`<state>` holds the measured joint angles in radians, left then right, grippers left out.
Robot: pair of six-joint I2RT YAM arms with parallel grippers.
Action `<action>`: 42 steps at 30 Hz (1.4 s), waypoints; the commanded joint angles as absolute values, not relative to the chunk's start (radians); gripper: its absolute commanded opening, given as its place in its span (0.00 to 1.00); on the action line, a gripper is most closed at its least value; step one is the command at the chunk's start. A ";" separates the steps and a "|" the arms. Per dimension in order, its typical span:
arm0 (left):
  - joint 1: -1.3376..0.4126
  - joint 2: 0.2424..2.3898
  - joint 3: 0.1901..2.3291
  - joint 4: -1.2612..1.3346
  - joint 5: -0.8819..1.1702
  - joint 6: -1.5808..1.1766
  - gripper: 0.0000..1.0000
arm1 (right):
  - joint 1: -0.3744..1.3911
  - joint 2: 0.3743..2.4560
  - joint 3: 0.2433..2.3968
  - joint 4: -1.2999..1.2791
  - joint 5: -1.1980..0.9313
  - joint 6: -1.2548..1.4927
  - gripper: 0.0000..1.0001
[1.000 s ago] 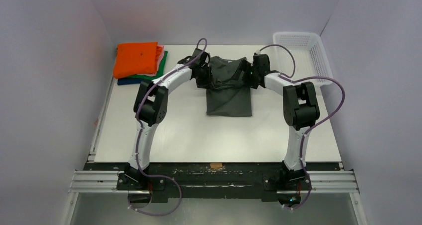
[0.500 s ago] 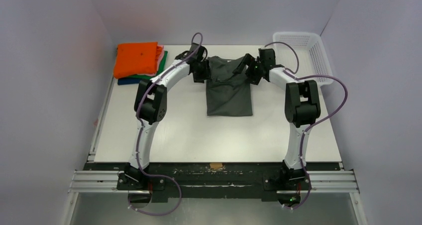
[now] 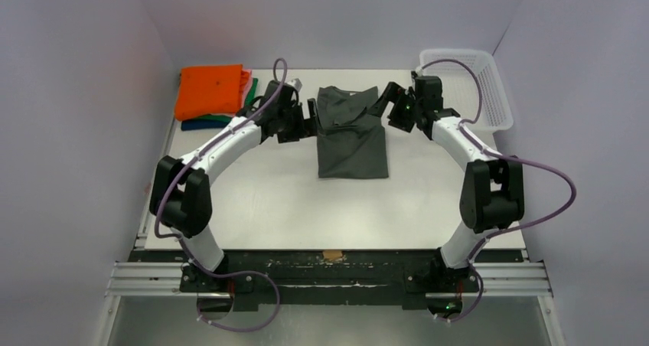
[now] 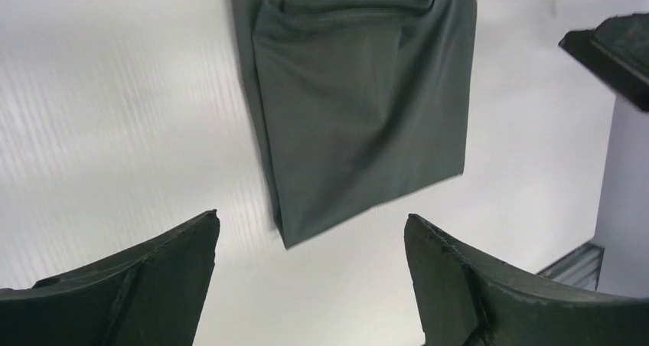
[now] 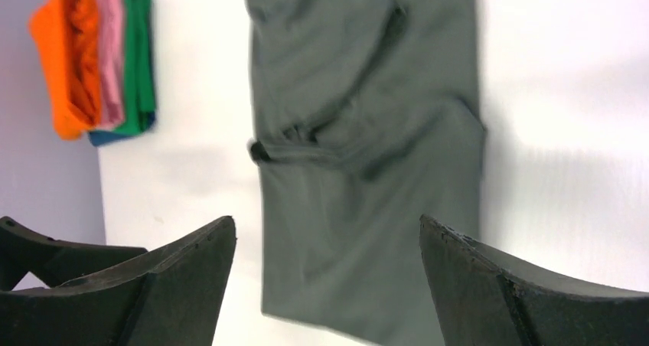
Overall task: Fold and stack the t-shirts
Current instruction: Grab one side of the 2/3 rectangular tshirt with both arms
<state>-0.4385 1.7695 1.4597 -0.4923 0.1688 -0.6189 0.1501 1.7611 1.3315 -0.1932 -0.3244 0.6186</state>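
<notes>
While both tools sit off the cloth, top view counts two arms, two tools, one charcoal-grey shirt (image 3: 352, 143), one stack of four folded shirts and one white mesh basket (image 3: 490, 93). Stack order: orange shirt (image 3: 210, 89) on top, pink shirt (image 3: 247, 82) and green shirt (image 3: 251, 95) edges showing under it, dark blue shirt (image 3: 200, 123) at the bottom. White desk (image 3: 268, 200), pale lilac walls on three sides, metal rail (image 3: 329, 279) along the near edge. Stack sits at the far left corner, basket at the far right corner. Charcoal-grey shirt lies at far centre, folded to a narrow rectangle, collar end away from the arm bases. Left tool (image 3: 311, 117) is just beside its left edge, right tool (image 3: 385, 101) just beside its far right corner. Left wrist view: left tool (image 4: 310, 285) spread wide, nothing held, shirt (image 4: 360, 116) lying on the desk beyond the fingers, apart from them. Right wrist view: right tool (image 5: 325, 285) also spread wide and holding nothing, the shirt (image 5: 367, 170) beyond the gap, sleeve folds bunched across its middle; stack in the upper left corner, well apart.
</notes>
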 commanded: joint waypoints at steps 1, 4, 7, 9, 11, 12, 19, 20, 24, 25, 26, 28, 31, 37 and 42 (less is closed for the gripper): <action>-0.526 1.697 1.262 -0.418 0.173 -0.669 0.89 | 0.146 1.637 1.109 -0.198 -0.213 0.624 0.88; -0.553 1.689 1.170 -0.381 0.166 -0.708 0.89 | 0.146 1.586 0.988 -0.177 -0.200 0.656 0.86; -0.563 1.718 1.140 -0.351 0.184 -0.733 0.87 | 0.149 1.548 0.927 -0.185 -0.186 0.669 0.84; -0.570 1.748 1.142 -0.339 0.187 -0.741 0.84 | 0.149 1.512 0.881 -0.167 -0.172 0.679 0.82; -0.573 1.786 1.151 -0.325 0.192 -0.750 0.77 | 0.149 1.495 0.847 -0.157 -0.153 0.687 0.80; -0.573 1.807 1.160 -0.324 0.200 -0.751 0.74 | 0.149 1.493 0.838 -0.156 -0.153 0.687 0.78; -0.577 1.876 1.154 -0.278 0.235 -0.757 0.46 | 0.150 1.524 0.797 -0.173 -0.172 0.667 0.68; -0.577 1.886 1.153 -0.272 0.234 -0.760 0.44 | 0.151 1.527 0.786 -0.172 -0.176 0.662 0.67; -0.577 1.930 1.177 -0.258 0.264 -0.760 0.32 | 0.160 1.550 0.752 -0.164 -0.194 0.640 0.64; -0.578 1.936 1.179 -0.250 0.272 -0.761 0.29 | 0.163 1.558 0.747 -0.160 -0.195 0.636 0.63; -0.577 1.944 1.181 -0.246 0.275 -0.763 0.23 | 0.165 1.567 0.745 -0.153 -0.204 0.632 0.63; -0.577 1.953 1.192 -0.248 0.271 -0.762 0.04 | 0.168 1.595 0.747 -0.142 -0.221 0.627 0.61; -0.577 1.955 1.191 -0.238 0.266 -0.750 0.00 | 0.178 1.623 0.754 -0.138 -0.240 0.620 0.54; -0.575 1.896 1.122 -0.222 0.221 -0.746 0.00 | 0.187 1.615 0.738 -0.198 -0.232 0.592 0.44; -0.577 1.884 1.068 -0.176 0.241 -0.760 0.00 | 0.199 1.625 0.722 -0.194 -0.230 0.588 0.40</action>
